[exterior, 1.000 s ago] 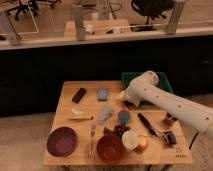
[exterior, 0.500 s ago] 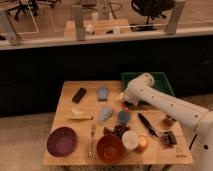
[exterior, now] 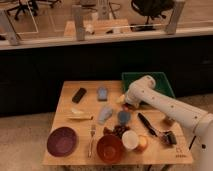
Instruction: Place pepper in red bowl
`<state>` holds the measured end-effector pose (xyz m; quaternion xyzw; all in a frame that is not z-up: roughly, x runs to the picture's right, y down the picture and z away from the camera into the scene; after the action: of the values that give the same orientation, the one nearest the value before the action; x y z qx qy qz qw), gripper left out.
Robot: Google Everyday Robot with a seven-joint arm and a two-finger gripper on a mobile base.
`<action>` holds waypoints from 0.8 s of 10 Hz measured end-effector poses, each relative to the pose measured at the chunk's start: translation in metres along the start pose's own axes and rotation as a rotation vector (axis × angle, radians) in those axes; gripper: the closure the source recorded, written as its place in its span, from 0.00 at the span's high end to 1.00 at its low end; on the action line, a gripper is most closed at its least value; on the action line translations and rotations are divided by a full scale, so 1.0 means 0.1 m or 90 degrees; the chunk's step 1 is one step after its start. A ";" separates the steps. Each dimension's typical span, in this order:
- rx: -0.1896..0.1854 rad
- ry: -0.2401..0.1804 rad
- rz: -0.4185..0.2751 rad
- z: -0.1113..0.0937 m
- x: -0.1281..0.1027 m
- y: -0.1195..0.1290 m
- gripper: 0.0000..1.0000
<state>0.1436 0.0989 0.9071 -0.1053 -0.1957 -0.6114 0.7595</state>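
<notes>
My white arm reaches in from the right, and its gripper (exterior: 126,102) hangs open, pointing down over the far middle of the wooden table (exterior: 67,105). A small red bit right under it looks like the pepper (exterior: 131,106), mostly hidden by the wrist; I cannot tell whether they touch. The orange-red bowl (exterior: 110,149) stands at the table's front edge, well in front of the gripper, with nothing visible inside.
A dark maroon bowl (exterior: 62,141) sits front left, with a fork (exterior: 91,140) beside it. A brown lumpy cluster (exterior: 119,131), white cup (exterior: 131,140) and orange fruit (exterior: 143,144) crowd the red bowl. A green tray (exterior: 155,80) lies behind the arm, a black brush (exterior: 147,124) to the right.
The arm has lowered, bringing the gripper down toward the table with little sideways movement. The objects have not moved.
</notes>
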 end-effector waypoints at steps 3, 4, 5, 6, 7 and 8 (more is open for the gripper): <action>-0.004 0.001 -0.006 0.05 -0.04 -0.01 0.80; -0.011 0.003 -0.006 0.08 -0.05 -0.02 0.78; -0.016 0.006 -0.007 0.11 -0.06 -0.04 0.72; -0.021 0.009 -0.008 0.14 -0.06 -0.06 0.63; -0.029 0.014 -0.008 0.18 -0.07 -0.07 0.51; -0.035 0.017 -0.008 0.20 -0.08 -0.07 0.43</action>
<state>0.1325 0.1124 0.9213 -0.1167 -0.1698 -0.6224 0.7551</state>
